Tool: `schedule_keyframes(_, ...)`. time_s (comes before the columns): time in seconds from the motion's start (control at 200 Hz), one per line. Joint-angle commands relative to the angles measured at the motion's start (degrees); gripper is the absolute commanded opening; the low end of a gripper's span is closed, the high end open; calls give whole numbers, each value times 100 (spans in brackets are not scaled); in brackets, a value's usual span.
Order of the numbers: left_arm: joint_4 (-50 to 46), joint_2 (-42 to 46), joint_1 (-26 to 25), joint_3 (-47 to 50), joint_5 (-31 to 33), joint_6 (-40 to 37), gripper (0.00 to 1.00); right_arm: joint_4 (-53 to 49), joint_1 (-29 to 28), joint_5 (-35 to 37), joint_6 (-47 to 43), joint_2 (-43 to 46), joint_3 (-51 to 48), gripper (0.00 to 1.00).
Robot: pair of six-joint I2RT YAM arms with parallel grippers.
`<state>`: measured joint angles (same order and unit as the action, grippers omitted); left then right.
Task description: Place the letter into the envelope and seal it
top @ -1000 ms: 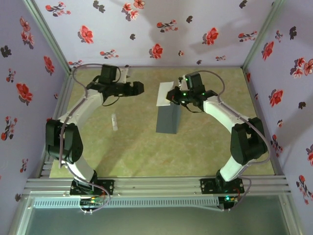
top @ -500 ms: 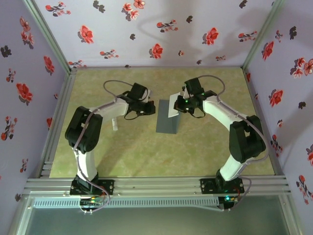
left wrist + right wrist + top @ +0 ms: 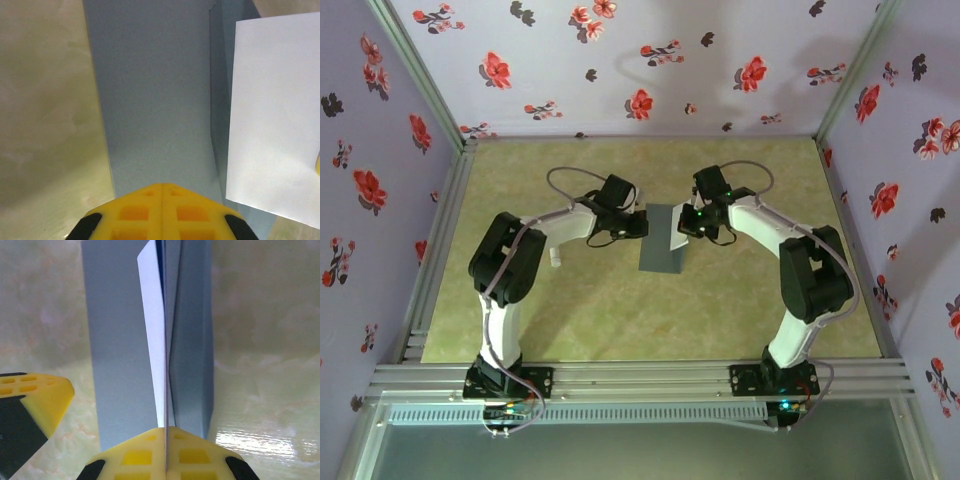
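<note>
The slate-grey envelope lies flat in the middle of the table, its long side running away from the arms. My right gripper is shut on the white letter, which it holds tilted over the envelope's far right part. In the right wrist view the letter runs edge-on out of the shut jaws, between the envelope's body and its raised flap. My left gripper is shut at the envelope's left edge; its tip rests over the grey paper, with the letter to the right.
A small white stick lies on the table left of the envelope, partly under the left arm. Flowered walls close in the back and both sides. The olive table top is bare toward the arm bases.
The left arm swung right to the envelope's left edge, and its gripper went from open to shut. The right gripper brought the letter lower, onto the envelope.
</note>
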<state>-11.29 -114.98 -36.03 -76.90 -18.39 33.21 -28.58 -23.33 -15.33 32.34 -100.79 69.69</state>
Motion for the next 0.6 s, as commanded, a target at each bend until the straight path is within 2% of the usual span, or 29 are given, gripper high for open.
schedule_keyframes(0.0,130,-197,-44,-140,20,137,0,-161,13,262,-146,-65,-23,0)
schedule_keyframes(0.595,599,-495,-123,258,-28,554,0,-276,17,628,-137,-175,-166,0)
